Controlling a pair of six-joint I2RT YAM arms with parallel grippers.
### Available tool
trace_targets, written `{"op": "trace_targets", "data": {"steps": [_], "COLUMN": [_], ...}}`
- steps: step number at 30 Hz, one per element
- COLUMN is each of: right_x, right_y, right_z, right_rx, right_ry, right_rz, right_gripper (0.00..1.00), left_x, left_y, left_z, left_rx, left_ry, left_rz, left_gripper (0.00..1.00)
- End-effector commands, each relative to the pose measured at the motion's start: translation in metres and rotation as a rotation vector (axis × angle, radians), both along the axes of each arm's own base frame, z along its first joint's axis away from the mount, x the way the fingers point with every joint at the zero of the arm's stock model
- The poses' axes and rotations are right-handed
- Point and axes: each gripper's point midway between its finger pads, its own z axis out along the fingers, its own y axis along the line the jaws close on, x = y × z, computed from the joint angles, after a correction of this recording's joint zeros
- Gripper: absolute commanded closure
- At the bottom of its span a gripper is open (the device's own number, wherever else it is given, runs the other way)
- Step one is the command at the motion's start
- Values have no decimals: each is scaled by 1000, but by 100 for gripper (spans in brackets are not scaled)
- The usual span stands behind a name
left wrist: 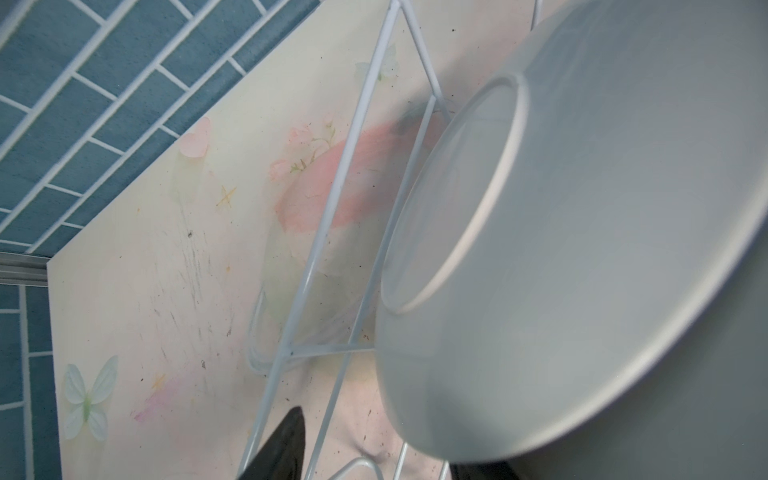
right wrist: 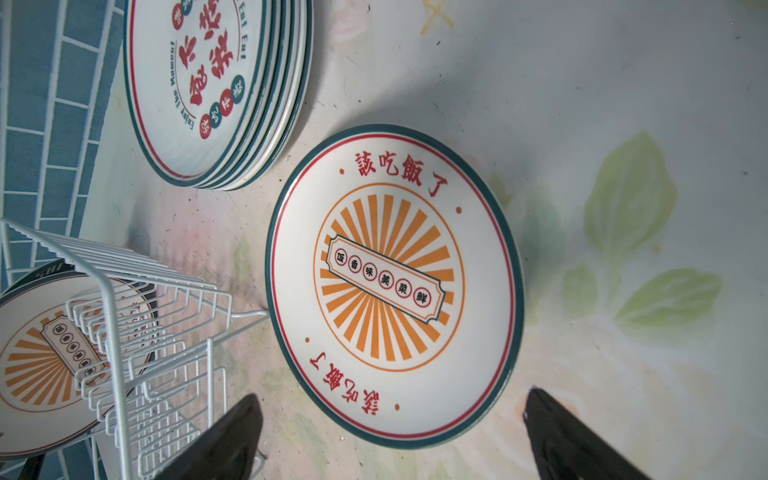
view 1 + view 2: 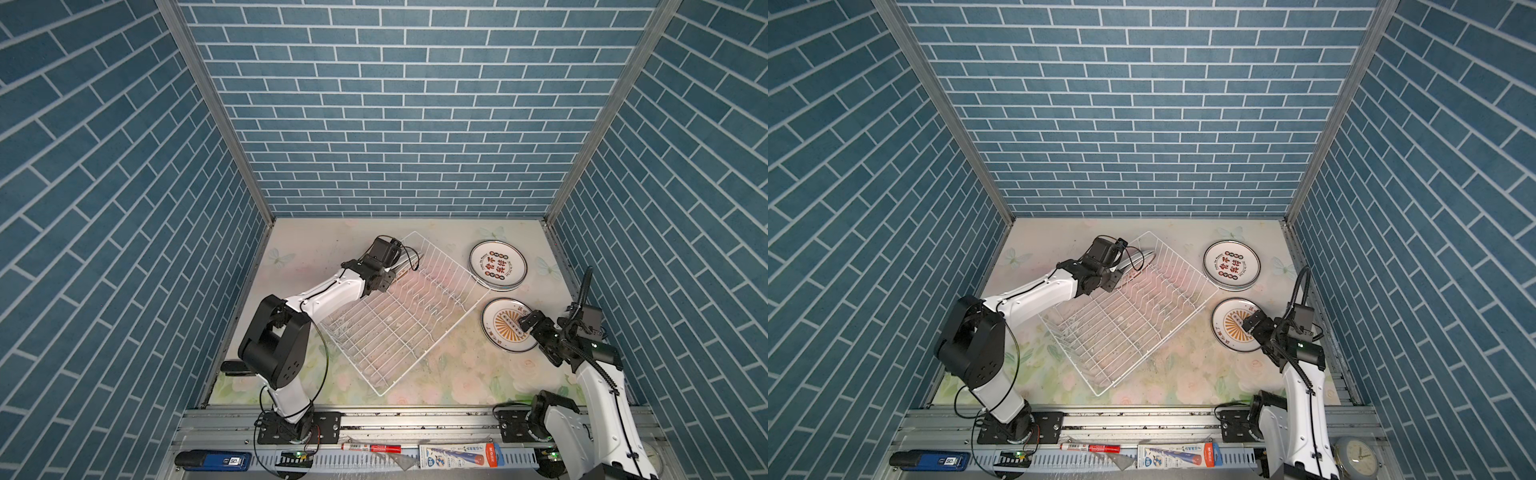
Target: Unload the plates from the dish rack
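White wire dish rack [image 3: 395, 328] nearly empty. Stack of green-rimmed ceramic plates [image 3: 498, 266] and sunburst plate [image 3: 498, 334] lie on surface [image 3: 440, 374]. White-backed plate [image 1: 582, 249] still racked at left fingers [image 1: 286, 449], grip unclear. Right fingers [image 2: 224, 440] spread wide, empty.

Bright light, blurred plate [image 1: 582, 249]

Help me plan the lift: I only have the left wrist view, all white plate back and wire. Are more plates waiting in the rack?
Observer: In a top view the dish rack is bare except at its far corner, where thin plate edges stand; I cannot count them.
Operator: What is on their faces?
Observer: The right wrist view shows an orange sunburst on one racked plate.
Operator: Where are the unloaded ones?
Observer: Right of the rack: a stack topped by red characters, and one sunburst plate lying flat, the open right gripper at its edge.
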Motion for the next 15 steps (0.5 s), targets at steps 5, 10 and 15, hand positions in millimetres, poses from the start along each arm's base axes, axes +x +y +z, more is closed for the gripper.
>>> {"op": "trace_targets", "data": {"steps": [5,10,15], "right_x": [-3,-5,-6], "right_y": [0,-5,-10], "right_z": [1,-2,-3], "right_rx": [-5,-25,-45], "right_ry": [1,23,33], "right_rz": [-1,-19,-45], "right_gripper": [1,1,1], "left_x": [11,12,15], "left_y": [-5,-10,-14], "left_z": [-2,-1,-2], "left_rx": [-7,-26,-37], "left_ry": [-18,-38,-56], "left_rz": [-11,-32,-52], "left_gripper": [51,56,64]}}
